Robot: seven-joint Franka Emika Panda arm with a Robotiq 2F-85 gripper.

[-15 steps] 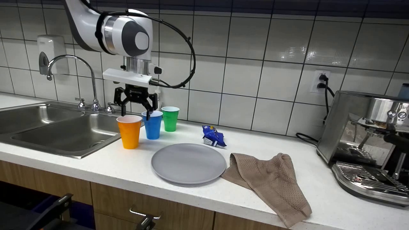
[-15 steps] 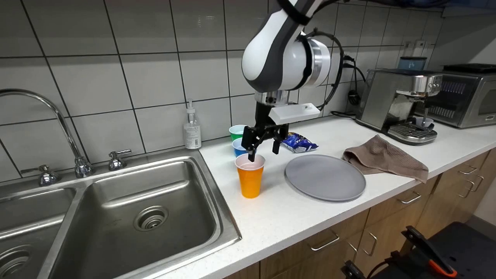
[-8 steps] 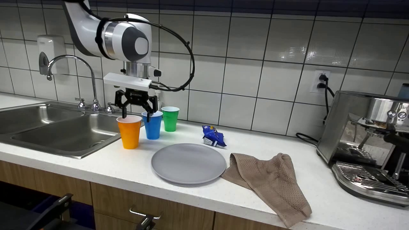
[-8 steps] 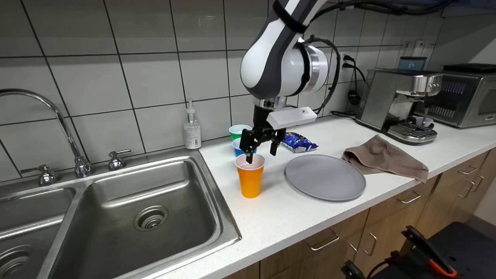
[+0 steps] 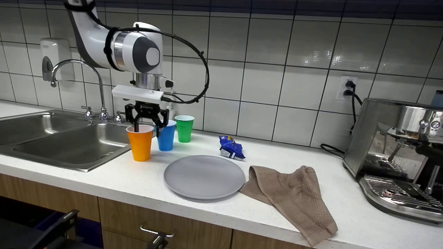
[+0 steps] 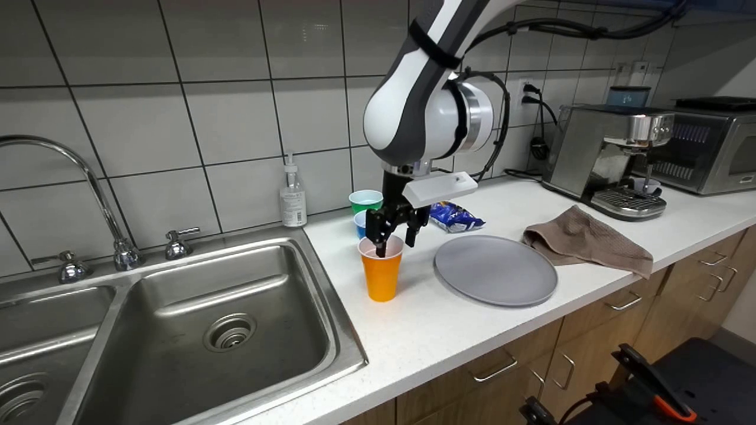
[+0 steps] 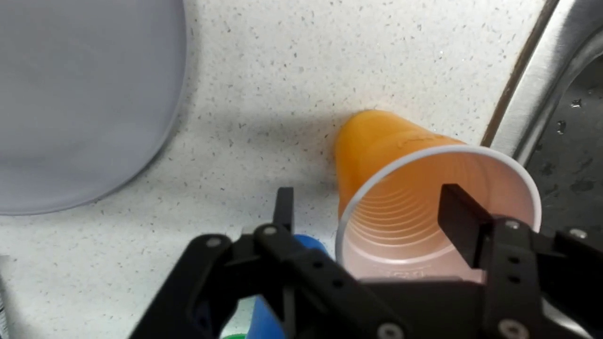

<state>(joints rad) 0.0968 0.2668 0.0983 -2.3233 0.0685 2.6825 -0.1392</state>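
Over and just inside the orange cup (image 7: 377,155), the fingers (image 7: 464,226) stand wide apart, holding nothing. Changed: one fingertip appears to dip into the mouth; its mate hangs outside, at 9 o'clock of the rim in the wrist view. Reading: the cup wall now lies between them, straddled but unsqueezed; contact with the inner wall cannot be told. Cup upright on the desk (image 7: 264,61), between the plate (image 7: 85,103) (9 to 10 o'clock) and the sink (image 7: 539,87) (2 o'clock), same view.

Working outward, clock centred on the orange cup in an exterior view: blue cup (image 5: 166,138), then green cup (image 5: 185,129) behind it, both between 2 and 3 o'clock; blue packet (image 5: 232,148) at 3; brown towel (image 5: 294,197) just short of 4, one corner close beside the plate; coffee machine (image 5: 382,145) a little past 3, farthest off.

Versus half a second ago: fingers and arm (image 5: 147,52) sit lower in both exterior views, the fingertip deeper against the mouth. All three cups, plate, packet and towel show no shift.
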